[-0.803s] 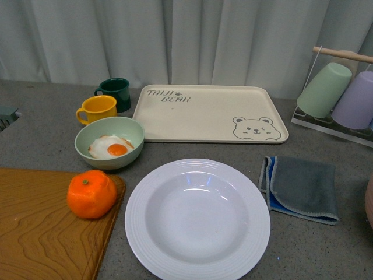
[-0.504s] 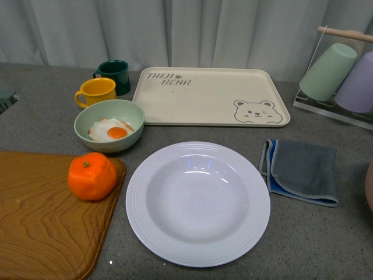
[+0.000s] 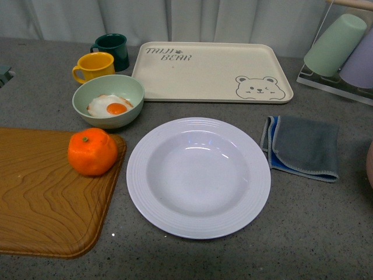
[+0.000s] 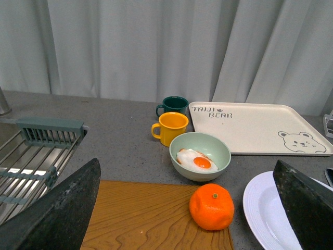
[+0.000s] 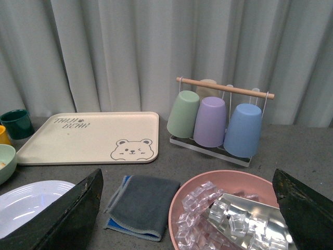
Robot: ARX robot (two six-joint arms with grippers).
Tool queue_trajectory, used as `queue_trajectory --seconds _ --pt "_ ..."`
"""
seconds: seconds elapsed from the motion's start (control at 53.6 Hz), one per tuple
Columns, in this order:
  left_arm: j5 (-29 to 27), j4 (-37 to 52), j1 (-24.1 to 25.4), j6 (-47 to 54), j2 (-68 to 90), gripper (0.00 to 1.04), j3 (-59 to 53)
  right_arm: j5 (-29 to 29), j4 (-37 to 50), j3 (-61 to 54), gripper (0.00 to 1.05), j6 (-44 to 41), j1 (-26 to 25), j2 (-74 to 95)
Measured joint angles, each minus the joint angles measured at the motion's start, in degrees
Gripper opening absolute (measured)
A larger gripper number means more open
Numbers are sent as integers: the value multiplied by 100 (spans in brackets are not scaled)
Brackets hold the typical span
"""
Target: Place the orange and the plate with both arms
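Note:
The orange point(image 3: 92, 151) is a bright lumpy mandarin resting on the right end of a wooden board point(image 3: 41, 198); the left wrist view shows the orange point(image 4: 211, 207) too. Right beside it on the grey counter lies the plate point(image 3: 199, 177), large, white and deep, and nothing lies in it. Its rim shows in the left wrist view point(image 4: 255, 203) and in the right wrist view point(image 5: 26, 200). My left gripper point(image 4: 187, 213) is open, raised above the board with the orange between its spread fingers and apart from them. My right gripper point(image 5: 187, 213) is open above a pink bowl. Neither arm appears in the front view.
A pale green bowl point(image 3: 108, 100) with a fried egg stands behind the orange, with a yellow mug point(image 3: 93, 67) and a dark green mug point(image 3: 112, 49) farther back. A beige bear tray point(image 3: 211, 71), a grey cloth point(image 3: 304, 146), a cup rack point(image 5: 218, 120), a pink bowl of ice point(image 5: 229, 213) and a sink rack point(image 4: 36, 156) surround them.
The front camera's view has tilted downward, so everything sits higher in the picture and more of the near counter shows. The objects themselves have not moved.

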Motion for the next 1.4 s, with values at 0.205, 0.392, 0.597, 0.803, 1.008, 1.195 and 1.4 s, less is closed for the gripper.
queue_trajectory --seconds 0.205,0.392,0.597,0.803,1.008,1.195,1.4 --pt "0 0 0 0 0 98 0 0 0 0 95 0 0 0" --pt "-363 -612 -114 -400 297 98 214 0 0 0 95 0 0 0" --pt "-621 109 -352 -1534 2651 98 562 0 0 0 95 0 0 0" --pt "-328 1832 -450 -1655 5036 98 1117 0 0 0 95 0 0 0" --pt "-341 2371 -684 -1637 7875 98 2409 0 0 0 95 0 0 0" --pt "-402 1628 -911 -1528 9160 98 3348 0 0 0 95 0 0 0" --pt "-142 1401 -1049 -1488 9831 98 3847 0 -2 0 95 0 0 0"
